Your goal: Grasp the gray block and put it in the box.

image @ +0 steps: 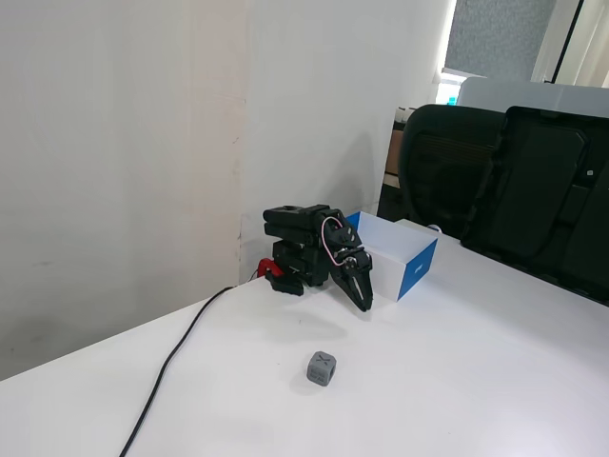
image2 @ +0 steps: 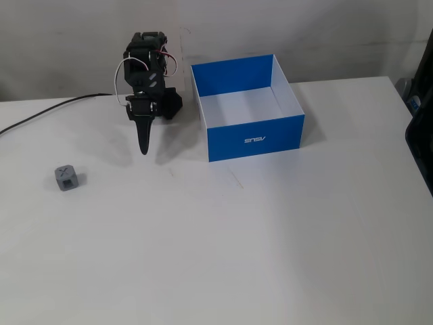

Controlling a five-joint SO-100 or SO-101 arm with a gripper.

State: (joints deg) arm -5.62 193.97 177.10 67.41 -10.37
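White table, wall, chairs.
A black cable (image: 171,367) trails across the table (image2: 270,237) at left; black chairs (image: 504,181) stand far right.

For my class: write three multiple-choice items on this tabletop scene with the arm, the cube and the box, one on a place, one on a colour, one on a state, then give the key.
1. Where is the gray block?
A. in the box
B. on the table, apart from the gripper
C. between the fingers

2. What colour is the outside of the box wall that bears lettering?
A. blue
B. red
C. green

3. How is the gripper?
A. shut on the block
B. wide open
C. shut, holding nothing

Key: B, the block sits alone on the table; A, that wall is blue; C, the fingers meet in one point with nothing between them.
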